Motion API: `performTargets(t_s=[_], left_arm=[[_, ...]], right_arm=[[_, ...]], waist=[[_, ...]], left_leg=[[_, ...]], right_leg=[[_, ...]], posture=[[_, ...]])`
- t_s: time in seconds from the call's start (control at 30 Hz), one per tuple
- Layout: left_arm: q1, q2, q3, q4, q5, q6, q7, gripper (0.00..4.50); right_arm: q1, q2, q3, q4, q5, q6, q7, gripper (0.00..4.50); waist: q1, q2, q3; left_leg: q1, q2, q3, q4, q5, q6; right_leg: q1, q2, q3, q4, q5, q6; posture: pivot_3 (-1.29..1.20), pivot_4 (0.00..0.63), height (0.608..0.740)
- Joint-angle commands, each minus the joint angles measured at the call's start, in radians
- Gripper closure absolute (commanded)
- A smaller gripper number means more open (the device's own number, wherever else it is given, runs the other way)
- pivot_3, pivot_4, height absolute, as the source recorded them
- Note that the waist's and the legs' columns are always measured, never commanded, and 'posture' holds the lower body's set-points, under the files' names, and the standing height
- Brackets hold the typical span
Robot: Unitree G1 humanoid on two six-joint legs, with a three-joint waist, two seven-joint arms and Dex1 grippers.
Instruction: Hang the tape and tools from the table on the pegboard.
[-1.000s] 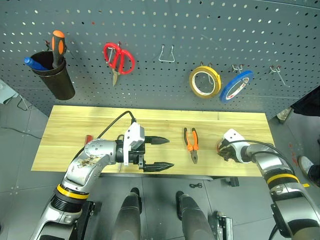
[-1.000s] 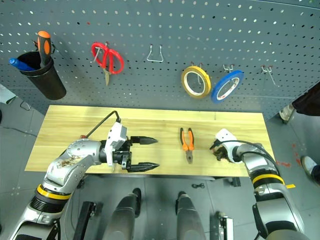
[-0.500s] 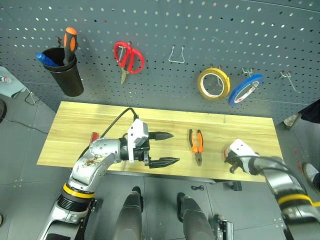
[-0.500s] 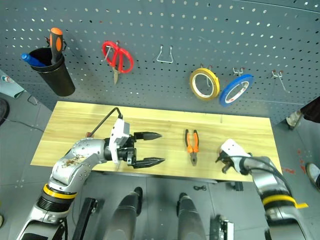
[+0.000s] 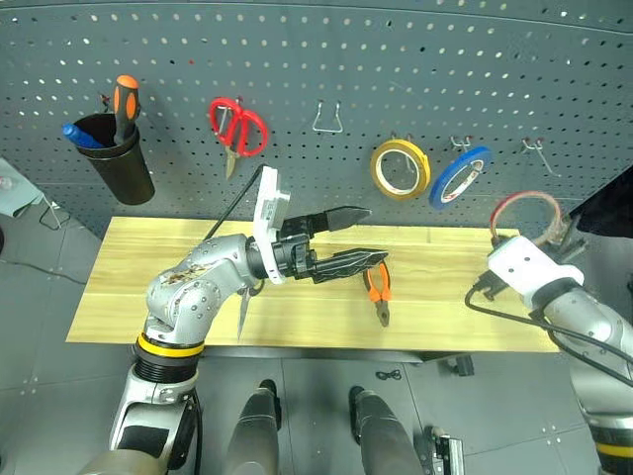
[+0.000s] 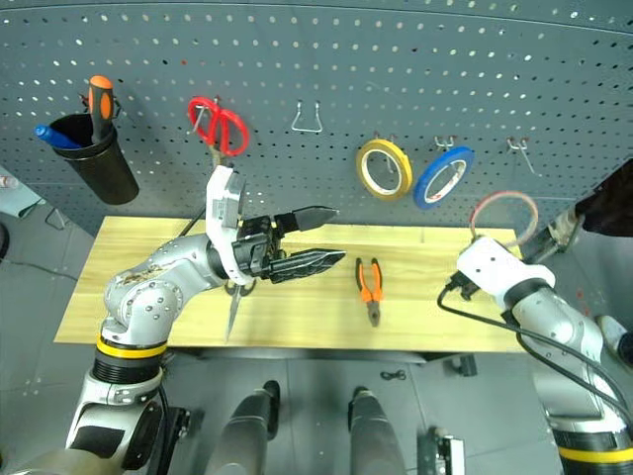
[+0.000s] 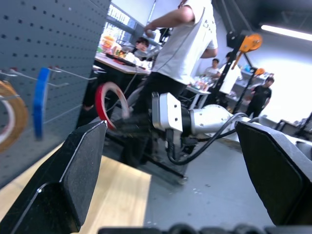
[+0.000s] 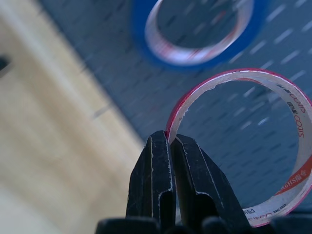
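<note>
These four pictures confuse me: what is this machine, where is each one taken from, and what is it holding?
It is a two-armed robot. Two pictures look down from its head over a wooden table and a grey pegboard. The other two come from small cameras on its wrists, looking along each hand's two black fingers.

The right hand is shut on the rim of a thin red tape ring, lifted up near the pegboard beside the hanging blue tape and yellow tape. The left hand is open and holds nothing.

Orange-handled pliers lie on the table. Red scissors already hang on the board.
</note>
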Motion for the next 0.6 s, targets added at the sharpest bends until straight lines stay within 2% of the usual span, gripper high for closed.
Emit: performTargets(t_s=[0.03, 0.27, 0.43, 0.57, 0.6], left_arm=[[-0.034, -0.015, 0.019, -0.007, -0.018, -0.009, 0.013, 0.0], [-0.024, -0.022, 0.018, -0.035, -0.021, -0.011, 0.031, 0.0], [-0.03, -0.019, 0.029, -0.043, -0.033, -0.008, 0.039, 0.0], [-0.032, -0.017, 0.029, -0.047, -0.034, -0.009, 0.04, 0.0], [-0.033, -0.017, 0.031, -0.048, -0.037, -0.007, 0.042, 0.0]], right_arm=[[-0.09, -0.029, -0.019, 0.104, -0.018, -0.078, -0.053, 4.48], [-0.271, -0.042, -0.001, 0.444, 0.004, -0.188, -0.087, 4.48], [-0.451, -0.009, 0.001, 0.732, 0.129, -0.23, 0.026, 4.48], [-0.527, -0.011, 0.006, 0.896, 0.183, -0.268, 0.088, 4.48], [-0.535, -0.011, 0.004, 0.917, 0.195, -0.27, 0.097, 4.12]], waist=[[-0.003, 0.0, -0.003], [0.001, -0.001, -0.021], [-0.003, -0.001, -0.026], [0.0, 0.0, -0.028], [0.002, 0.0, -0.028]], left_leg=[[0.0, 0.0, 0.0, 0.0, 0.001, 0.001], [0.0, -0.001, 0.0, -0.001, 0.002, 0.001], [0.0, -0.001, 0.0, -0.001, 0.004, 0.002], [0.001, -0.001, -0.001, -0.003, 0.006, 0.002], [0.001, -0.001, -0.001, -0.003, 0.007, 0.002]], right_leg=[[0.0, 0.0, 0.0, 0.0, 0.001, 0.0], [0.001, 0.0, 0.0, -0.001, 0.007, -0.008], [0.001, 0.0, 0.0, -0.001, 0.009, -0.008], [0.001, 0.0, 0.0, -0.001, 0.011, -0.008], [0.001, 0.0, 0.0, -0.001, 0.011, -0.008]], posture=[[0.04, 0.209, 0.74], [0.08, 0.187, 0.74], [0.1, 0.176, 0.74], [0.1, 0.176, 0.74], [0.1, 0.176, 0.74]])
